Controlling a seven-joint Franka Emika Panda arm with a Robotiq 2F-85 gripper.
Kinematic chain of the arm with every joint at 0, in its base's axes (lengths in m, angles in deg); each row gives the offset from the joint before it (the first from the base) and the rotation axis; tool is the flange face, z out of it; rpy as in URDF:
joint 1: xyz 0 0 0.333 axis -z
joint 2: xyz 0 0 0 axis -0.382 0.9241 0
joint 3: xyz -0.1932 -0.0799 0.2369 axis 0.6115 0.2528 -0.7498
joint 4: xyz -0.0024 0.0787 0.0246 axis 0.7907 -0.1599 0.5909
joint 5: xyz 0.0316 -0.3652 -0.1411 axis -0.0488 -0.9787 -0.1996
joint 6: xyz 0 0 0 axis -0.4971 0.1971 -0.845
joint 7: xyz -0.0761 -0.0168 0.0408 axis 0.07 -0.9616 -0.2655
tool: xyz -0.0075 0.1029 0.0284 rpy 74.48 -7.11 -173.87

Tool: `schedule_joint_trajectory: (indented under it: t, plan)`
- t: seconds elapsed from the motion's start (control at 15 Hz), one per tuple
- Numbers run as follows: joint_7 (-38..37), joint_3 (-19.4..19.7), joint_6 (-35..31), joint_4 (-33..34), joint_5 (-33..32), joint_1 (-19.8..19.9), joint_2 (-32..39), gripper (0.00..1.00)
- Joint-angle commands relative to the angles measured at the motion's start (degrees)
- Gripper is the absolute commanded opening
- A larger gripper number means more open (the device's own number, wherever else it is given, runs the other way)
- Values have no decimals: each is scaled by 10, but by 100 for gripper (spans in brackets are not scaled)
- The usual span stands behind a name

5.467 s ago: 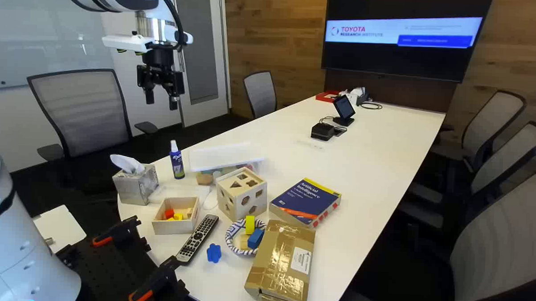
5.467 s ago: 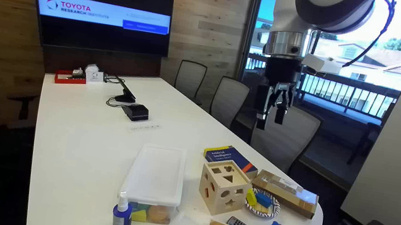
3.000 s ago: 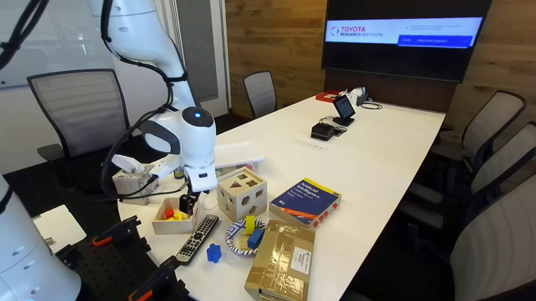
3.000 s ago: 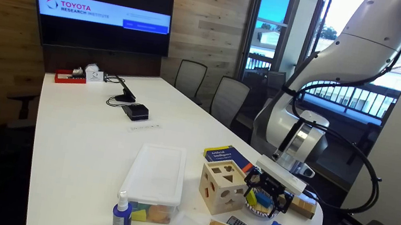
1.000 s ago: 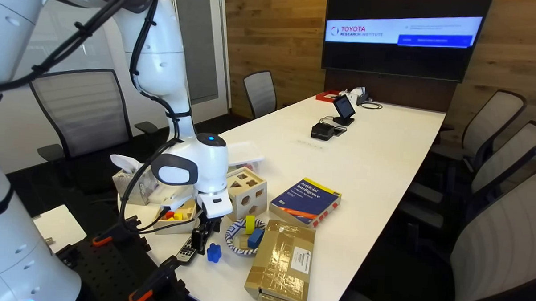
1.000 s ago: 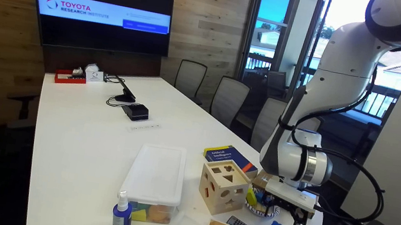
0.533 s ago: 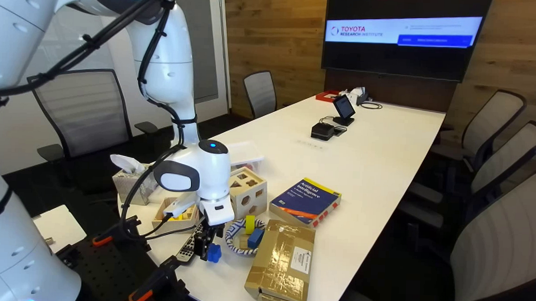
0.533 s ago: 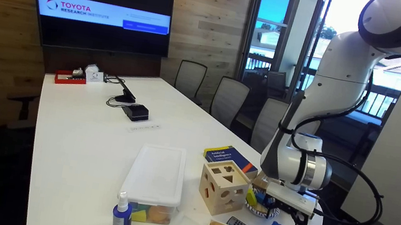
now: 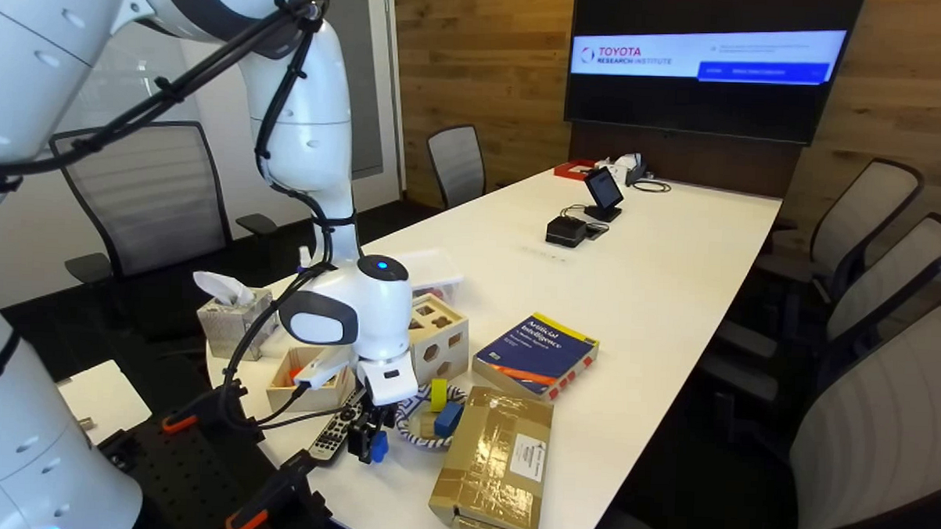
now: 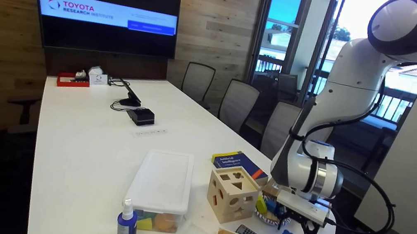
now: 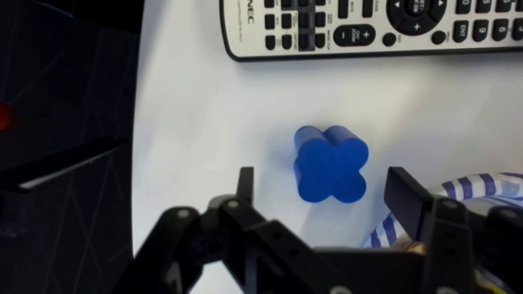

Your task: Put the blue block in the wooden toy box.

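Your hand, wide-spread and empty, hangs over the blue four-lobed block near the worktop's rounded edge; wooden shape-sorter cube farther in.

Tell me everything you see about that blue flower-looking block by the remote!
The blue block looks smooth, maybe painted wood, with four round lobes like a clover. It stands on the table, clover face up, near the remote and patterned bowl. The open gripper has a finger on either side; neither seems to touch it.
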Motion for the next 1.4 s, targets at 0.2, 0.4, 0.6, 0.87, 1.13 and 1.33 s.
schedule_joint_trajectory:
  t: [0.2,0.4,0.6,0.87,1.13,1.33]
  plan:
    - [10,-15,-29,-1,1,10,6,30]
    - [12,-18,-32,-1,0,10,4,15]
    - [8,-8,-17,-11,-7,-4,-17,15]
    - [-12,42,24,-38,-55,-56,-74,15]
    - [-4,150,100,-39,-145,-147,-136,15]
    - [0,251,191,1,-272,-216,-174,15]
